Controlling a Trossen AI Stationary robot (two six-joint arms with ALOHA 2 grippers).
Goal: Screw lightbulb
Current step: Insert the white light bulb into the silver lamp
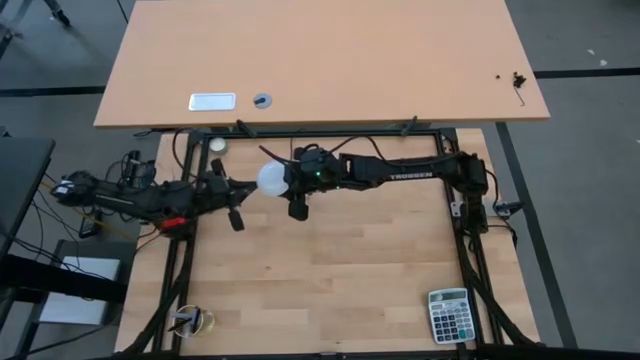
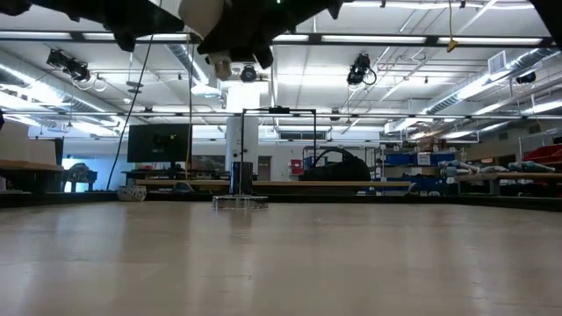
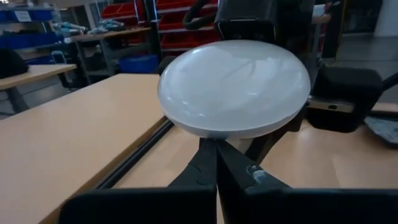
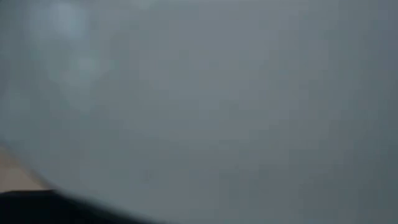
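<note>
High view: the right arm is reaching across the rear part of the desk (image 1: pixel 330 260), and its right pincer (image 1: pixel 285 180) is gripping the lightbulb (image 1: pixel 272 179), which is being held in the air above the desk with its wide white face turned toward the left arm. The left arm is extending from the desk's left edge, and its left pincer (image 1: pixel 243 184) is lying just beside the bulb's face; whether it is touching the bulb cannot be told from above.

Left wrist view: the left pincer (image 3: pixel 217 163) is showing its two dark fingers (image 3: pixel 199 171) pressed together to a point directly under the lightbulb (image 3: pixel 234 87), with nothing between them. The bulb's round white face is filling the middle of the view, and the dark body of the right arm is standing behind it.

Right wrist view: a pale grey blur is filling the picture, probably the bulb seen very close.

Low view: both arms are hanging at the top edge, well above the desk.

Also in the high view: a calculator (image 1: pixel 449 316) is lying at the front right corner, a small round flat-topped thing is resting near the rear left, and a second desk (image 1: pixel 320 60) is standing behind.
</note>
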